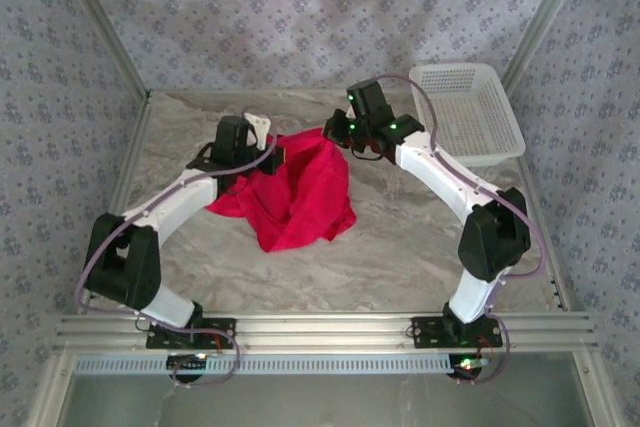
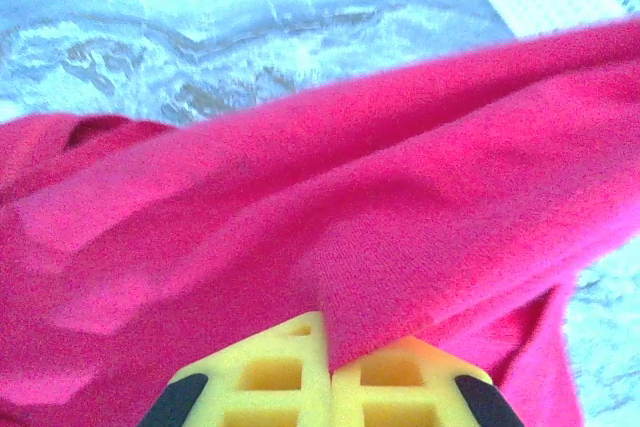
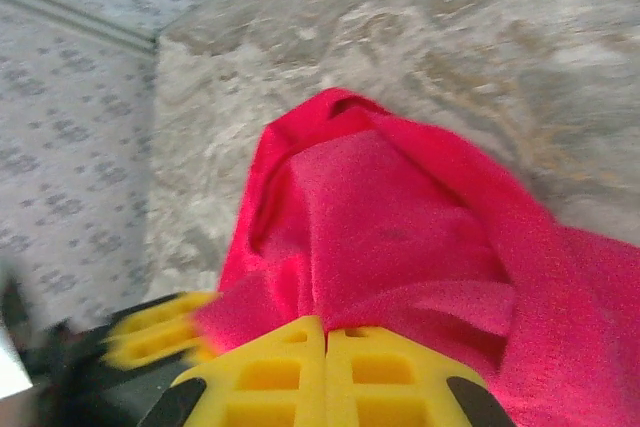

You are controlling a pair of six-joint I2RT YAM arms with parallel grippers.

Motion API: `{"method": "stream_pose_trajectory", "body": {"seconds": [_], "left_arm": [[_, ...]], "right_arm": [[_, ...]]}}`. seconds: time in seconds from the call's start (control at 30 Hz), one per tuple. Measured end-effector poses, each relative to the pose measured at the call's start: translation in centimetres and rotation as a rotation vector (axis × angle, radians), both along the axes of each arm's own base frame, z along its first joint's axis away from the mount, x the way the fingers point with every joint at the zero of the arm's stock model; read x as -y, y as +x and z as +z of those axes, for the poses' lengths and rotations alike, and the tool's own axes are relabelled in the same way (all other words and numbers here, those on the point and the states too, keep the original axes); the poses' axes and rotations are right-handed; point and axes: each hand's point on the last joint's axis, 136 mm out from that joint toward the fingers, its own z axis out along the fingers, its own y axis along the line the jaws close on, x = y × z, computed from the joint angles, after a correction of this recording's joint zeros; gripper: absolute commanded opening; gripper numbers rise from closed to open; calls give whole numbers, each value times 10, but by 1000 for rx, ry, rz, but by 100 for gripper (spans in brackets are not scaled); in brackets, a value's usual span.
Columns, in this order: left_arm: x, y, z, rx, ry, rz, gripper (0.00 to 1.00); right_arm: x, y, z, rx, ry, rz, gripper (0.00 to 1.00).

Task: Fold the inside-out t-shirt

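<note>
The inside-out t-shirt point(image 1: 295, 192) is a bright red bunched heap at the middle of the table, its upper edge lifted between the two arms. My left gripper point(image 1: 272, 155) pinches the left end of that edge; in the left wrist view its yellow fingers point(image 2: 270, 367) are closed together with a fold of the t-shirt point(image 2: 330, 217) between them. My right gripper point(image 1: 335, 132) holds the right end; its yellow fingers point(image 3: 290, 362) are pressed together on the red t-shirt point(image 3: 400, 217). No tag is visible.
A white mesh basket point(image 1: 468, 112) stands at the back right of the marbled table point(image 1: 400, 257). Patterned walls close in the back and sides. The left gripper's blurred yellow fingers point(image 3: 150, 332) appear low left in the right wrist view.
</note>
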Motion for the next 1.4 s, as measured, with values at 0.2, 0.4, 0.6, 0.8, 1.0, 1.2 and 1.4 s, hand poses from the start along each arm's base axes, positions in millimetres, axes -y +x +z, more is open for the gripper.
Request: {"method": "stream_pose_trajectory", "body": {"seconds": [0.2,0.4,0.6,0.8,1.0,1.2,1.4], "left_arm": [[38,-17,70,57,-126,-66,0],[112,-33,103,21,-233,-216,0],[125,-7,88,-90,-254,-184,0],[103,24,57,-224,-240,-86,0],[97,22,50,-267,-235,-67,0],[96,19,48,-287,-233,-71,0],[91,16,51,-296,-228,-63,0]], "right_arm": [[46,5,-3,11,-87,-72,0],[104,-6,36,92,-131,-167,0],[128,-12,30,88,-157,-208,27],[120,-29,-29,-35,-221,-165,31],[70,-71,-49,-43,-209,-49,23],[36,-77,-96,-118,-224,-12,41],[37,-63,-139,-179,-340,-60,46]]}}
